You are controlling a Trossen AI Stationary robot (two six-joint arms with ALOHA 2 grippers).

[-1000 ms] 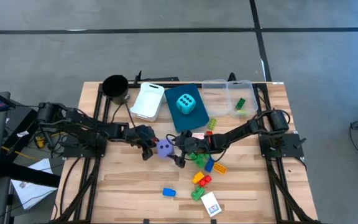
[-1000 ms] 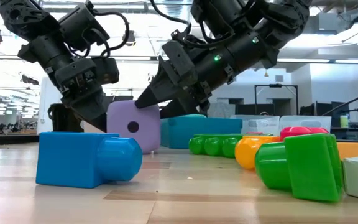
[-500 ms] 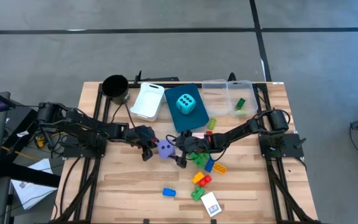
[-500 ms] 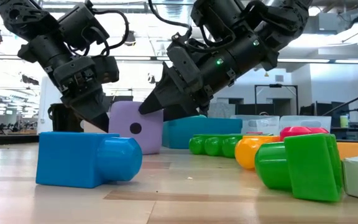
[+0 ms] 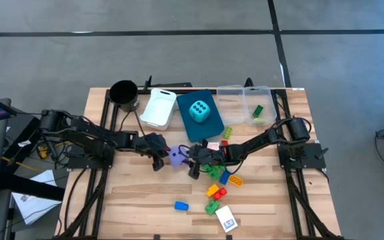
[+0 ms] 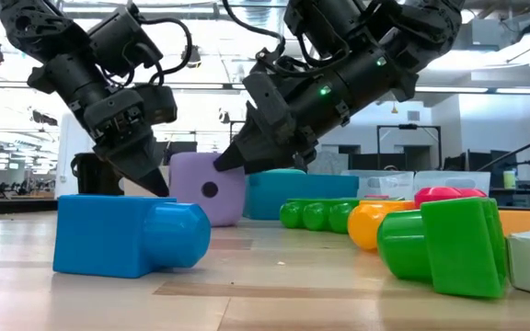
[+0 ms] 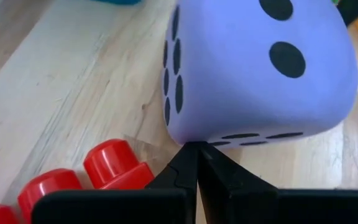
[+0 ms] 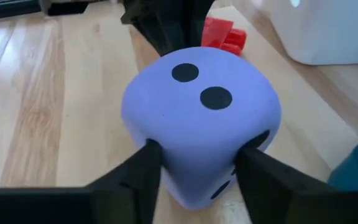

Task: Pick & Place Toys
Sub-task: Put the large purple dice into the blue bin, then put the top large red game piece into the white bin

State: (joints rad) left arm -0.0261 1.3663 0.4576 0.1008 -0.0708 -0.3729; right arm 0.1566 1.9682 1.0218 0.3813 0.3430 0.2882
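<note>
The purple dotted die sits mid-table between my two grippers, tilted a little in the low view. My right gripper reaches in from the table's right and is shut on it. My left gripper stands shut at the die's left side, its tips at the die's lower edge. A red brick lies beside the left fingers. The cyan die rests in the blue bin. Loose bricks lie right of the purple die. My left gripper's shut fingertips meet the purple die's lower edge, slanting down from the table's left. My right gripper pinches the die's two opposite side faces between its fingers, high on the die, slanting down from the table's right. The die's bottom seems to rest on the table.
At the far edge stand a black cup, a white bin and two clear bins, one with a green brick. A blue brick, more bricks and a card lie toward the near edge.
My right gripper has shut onto the purple die from wide open. The die has shifted slightly toward the table's right and tipped a little.
</note>
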